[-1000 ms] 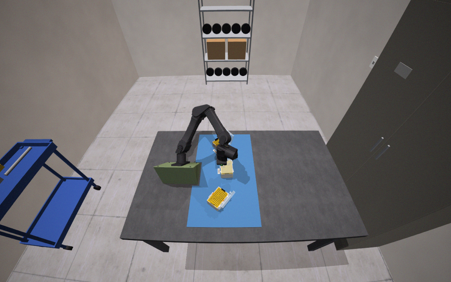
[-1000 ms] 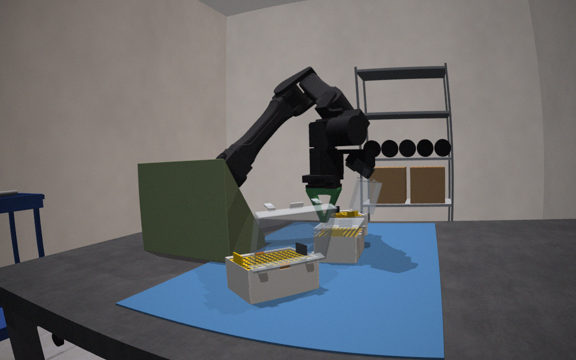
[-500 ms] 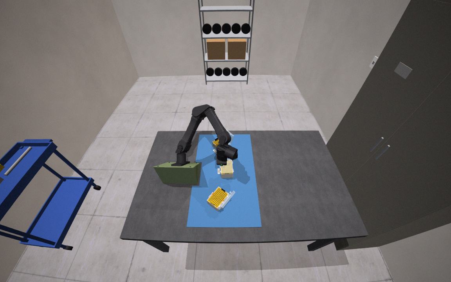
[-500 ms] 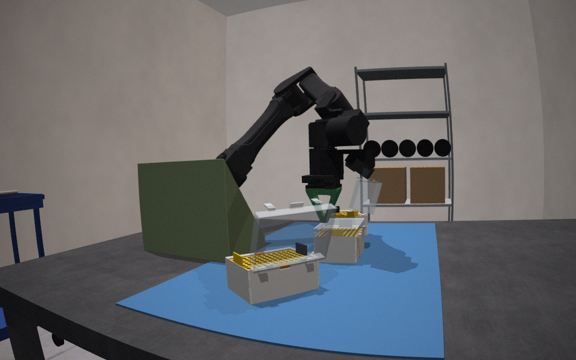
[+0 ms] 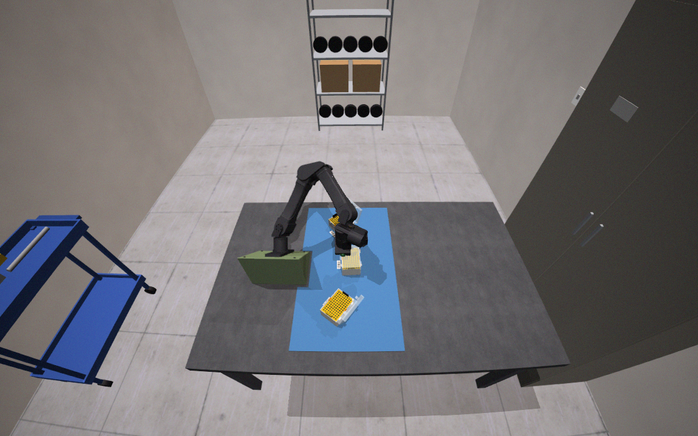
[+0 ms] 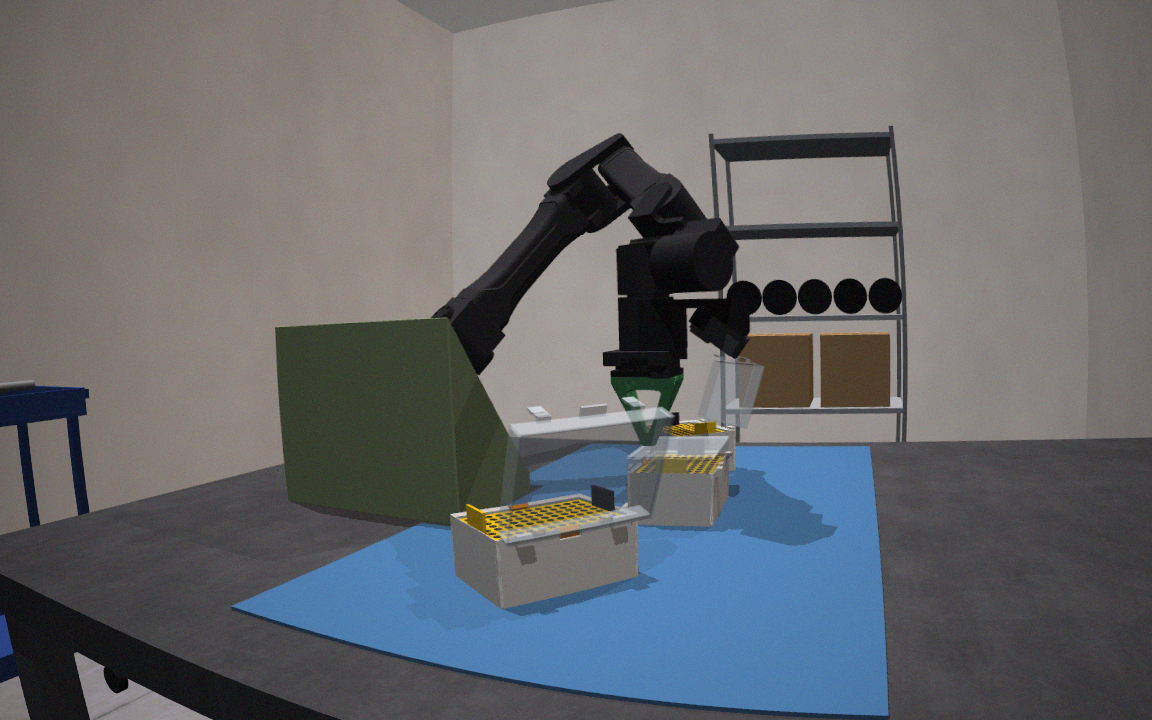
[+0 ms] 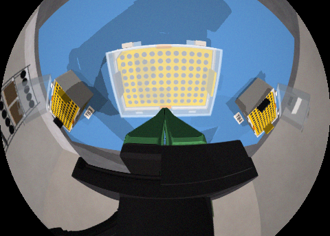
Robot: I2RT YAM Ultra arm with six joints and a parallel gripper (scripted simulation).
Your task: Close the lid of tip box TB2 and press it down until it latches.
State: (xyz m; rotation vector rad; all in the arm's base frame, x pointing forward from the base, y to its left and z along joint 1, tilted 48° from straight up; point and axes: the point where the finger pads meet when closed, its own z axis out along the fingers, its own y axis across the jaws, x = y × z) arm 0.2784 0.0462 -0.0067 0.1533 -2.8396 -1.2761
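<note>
Going L to R in the wrist view: we're seeing one tip box at far L with its clear lid swung out, the middle tip box straight under us w/ its clear lid lying down over the yellow insert, and a third tip box at far R, lid folded back too. IDs are too small to read, so we're judging that the middle one is TB2 only because that's the box we're working on. The claw is pinched fully together, holding nothing, and its green tip is sitting right at the lid's front edge, by the small orange tab. In the exterior view the reverse order is running near to far on the blue bench mat: near box w/ lid standing up, mid box under the claw, far box mostly hidden behind. We're in the press step: lid looks down, but whether it's latched we can't tell. Next move prob calls for a straight push down on that front edge, keeping the tip centred so the loose box isn't tipping or sliding, then lifting clear w/o brushing either neighbour's open lid. The olive arm base and bench are well off to the sides.
</note>
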